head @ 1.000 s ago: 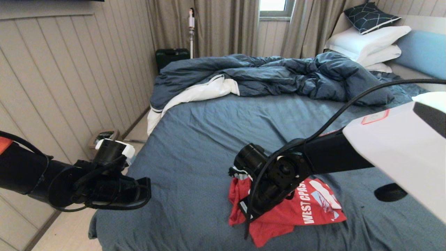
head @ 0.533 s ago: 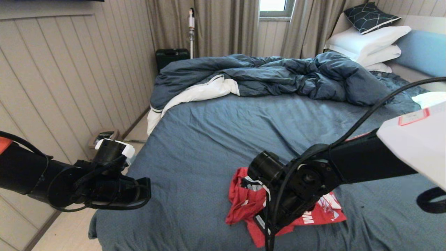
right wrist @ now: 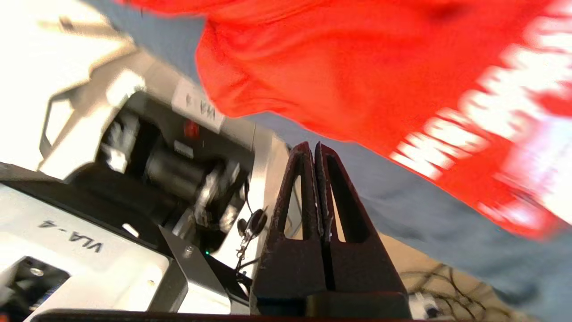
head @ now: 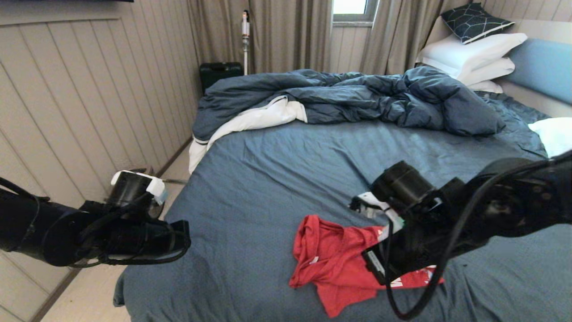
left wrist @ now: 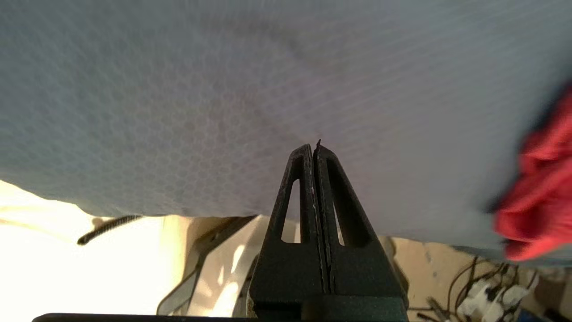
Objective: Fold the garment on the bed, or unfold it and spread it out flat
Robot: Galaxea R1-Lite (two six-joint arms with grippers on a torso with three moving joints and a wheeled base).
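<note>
Right gripper (right wrist: pixel 315 147) has pulled back off the red T-shirt (head: pixel 333 264), fingers pressed together, empty. The shirt stays crumpled near the bed's (head: pixel 268 179) front edge, so it looks like release and retreat, not a finished fold. Left gripper (left wrist: pixel 313 150) is pressed together too, over the sheet beside it.

White block lettering on the red garment (right wrist: pixel 339 67) in the right wrist view, blurred, reads only as a fragment, roughly "WE...", rest illegible. "VLA-4" printed dark on the white robot body panel (right wrist: pixel 67 250), upside down as shown, below the garment's hem. White sticker (right wrist: pixel 199 106) on the grey housing beside the garment, marks smeared, roughly "VLA-4". Head view: garment print hidden behind the arm.
</note>
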